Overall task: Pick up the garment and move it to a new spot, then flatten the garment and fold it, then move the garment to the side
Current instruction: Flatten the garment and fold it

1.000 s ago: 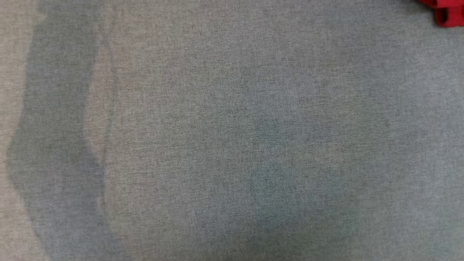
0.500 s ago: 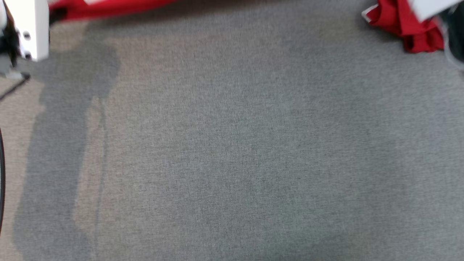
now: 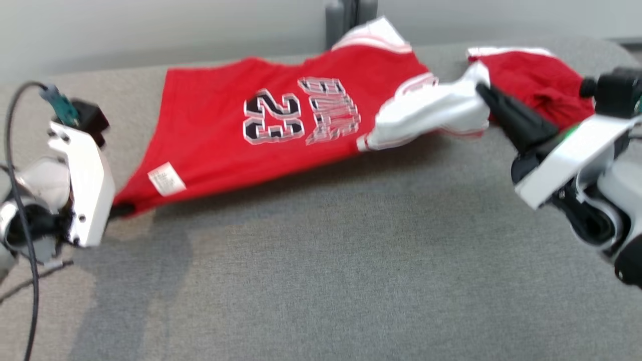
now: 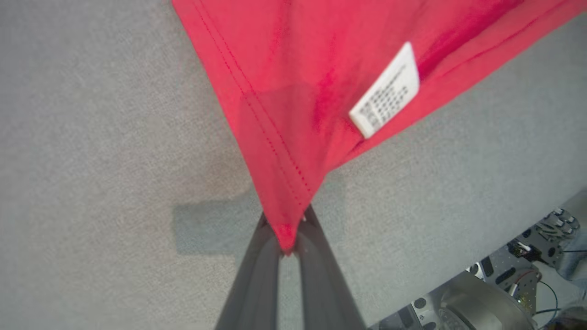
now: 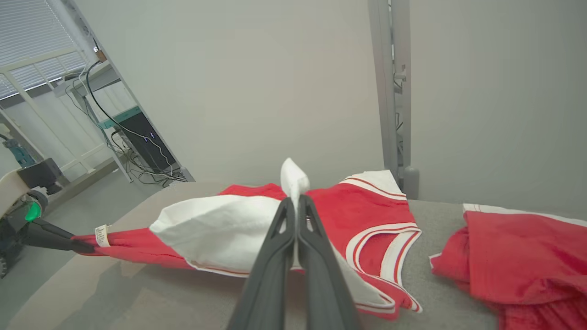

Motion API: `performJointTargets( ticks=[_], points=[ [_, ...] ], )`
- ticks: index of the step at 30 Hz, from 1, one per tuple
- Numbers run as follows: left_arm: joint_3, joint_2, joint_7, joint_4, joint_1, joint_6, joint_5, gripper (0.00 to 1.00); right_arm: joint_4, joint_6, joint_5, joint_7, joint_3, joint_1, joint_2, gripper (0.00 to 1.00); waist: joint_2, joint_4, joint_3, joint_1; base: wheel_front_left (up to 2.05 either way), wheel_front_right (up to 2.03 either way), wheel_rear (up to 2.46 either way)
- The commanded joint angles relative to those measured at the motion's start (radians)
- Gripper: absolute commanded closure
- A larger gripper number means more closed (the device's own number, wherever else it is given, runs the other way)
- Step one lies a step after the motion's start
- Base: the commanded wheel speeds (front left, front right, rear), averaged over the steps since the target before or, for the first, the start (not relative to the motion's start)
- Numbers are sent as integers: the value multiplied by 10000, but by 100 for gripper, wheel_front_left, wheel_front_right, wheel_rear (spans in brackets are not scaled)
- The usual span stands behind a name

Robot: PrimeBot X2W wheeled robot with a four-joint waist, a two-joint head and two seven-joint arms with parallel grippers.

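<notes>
- Red number-23 jersey hung stretched between the two grippers. Its near edge was raised above the grey fabric tabletop, with a shadow on the bare cloth beneath it.
- Left gripper was clenched on the jersey's hem corner, close to the white care label. The cloth ran from its fingertips toward the robot's right.
- Right gripper was pinched tight on a white fold at the shoulder end, and the jersey's body stretched from it toward the robot's left.
- The long axis therefore lay side to side, hem left and shoulders right, with each arm holding its own end. Laying it flat would likely need both to lower together under tension.
- Farther right, a second red garment lay bunched on the table, near the shoulder end but apart.
- Beyond stood a grey post against the pale wall.
</notes>
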Motion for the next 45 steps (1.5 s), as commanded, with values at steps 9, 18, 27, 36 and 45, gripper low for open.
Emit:
performJointTargets(
  ticks=[9,18,27,36,45],
  points=[
    [-377,871,149,-1922,1846,268,-815,100,-747,4,819,275,869,1881,-832,100,-1,214,-1531,0,0,0,0],
    [-645,1750,-483,-3859,3453,964,-1054,100,-2121,4,1279,524,1148,3586,-2024,100,-1,301,-1850,0,0,0,0],
    [-615,2204,-904,-4752,4168,1397,-1331,100,-4281,4,2264,419,922,5184,-4144,100,-1,440,-2048,0,0,0,0],
    [-512,2243,-855,-5054,4015,1653,-1348,100,-5072,4,2046,232,442,5121,-4934,100,-1,364,-1561,0,0,0,0],
    [-321,1556,-157,-4349,3026,1571,-1538,100,-4272,4,1959,1213,38,4189,-3991,100,-1,405,-844,0,0,0,0]
  ],
)
